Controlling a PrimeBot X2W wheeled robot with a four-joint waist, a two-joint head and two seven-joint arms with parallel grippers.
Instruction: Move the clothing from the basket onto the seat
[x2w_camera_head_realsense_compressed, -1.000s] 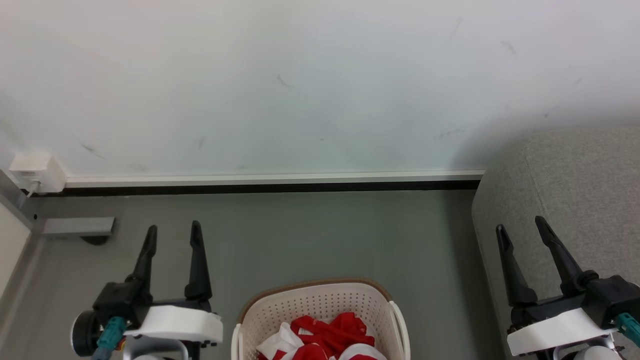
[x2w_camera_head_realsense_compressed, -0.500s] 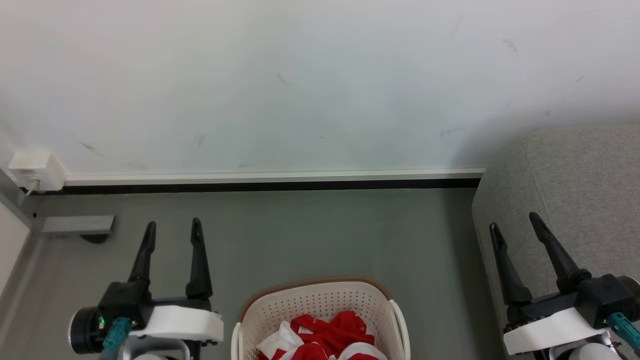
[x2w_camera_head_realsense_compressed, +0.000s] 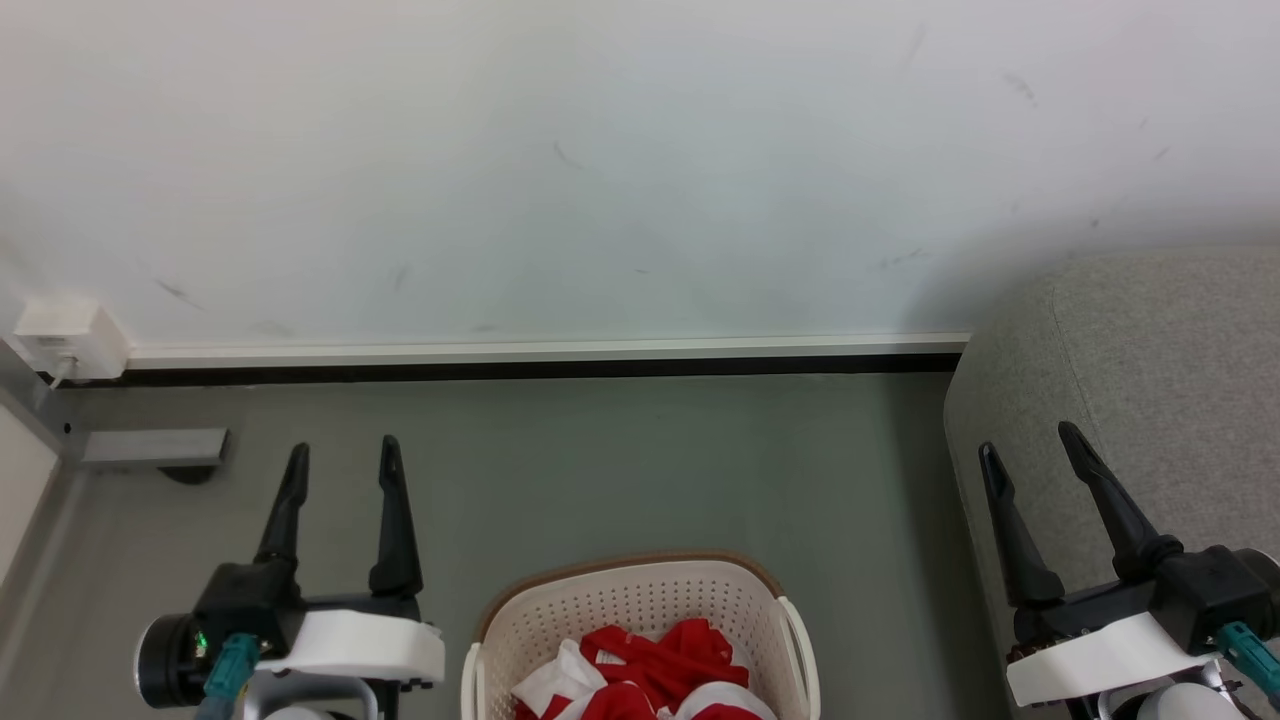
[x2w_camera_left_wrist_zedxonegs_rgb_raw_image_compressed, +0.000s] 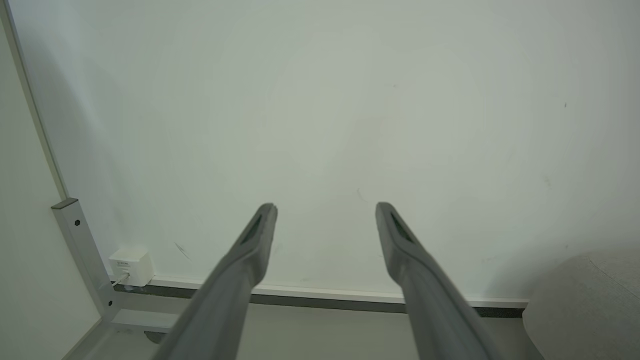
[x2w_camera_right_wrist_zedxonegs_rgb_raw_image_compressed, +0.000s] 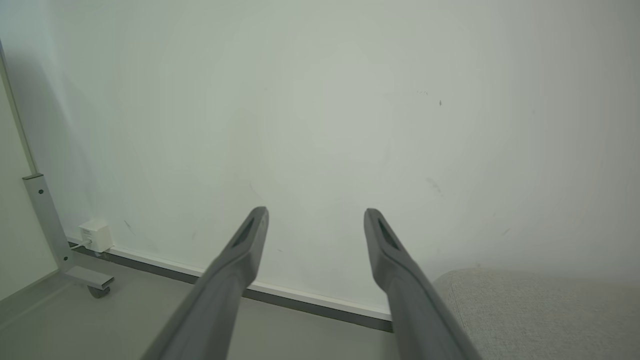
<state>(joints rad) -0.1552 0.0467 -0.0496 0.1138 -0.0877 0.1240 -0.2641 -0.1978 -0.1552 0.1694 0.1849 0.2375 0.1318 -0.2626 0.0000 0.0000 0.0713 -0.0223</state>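
Basket (x2w_camera_head_realsense_compressed: 640, 600): cream-white plastic, perforated walls, brown woven-look rim, white side handles. Stands upright on the grey floor, near part cut off by the head view's bottom edge. Clothing (x2w_camera_head_realsense_compressed: 655, 665): red with white trim, crumpled in a loose heap inside basket, below the rim. Seat (x2w_camera_head_realsense_compressed: 1150, 340): grey, coarse weave, rounded corner. Stands right of basket, apart from it.

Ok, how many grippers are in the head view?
2. The left gripper is left of the basket; the right gripper is right of it, by the seat. Both open.
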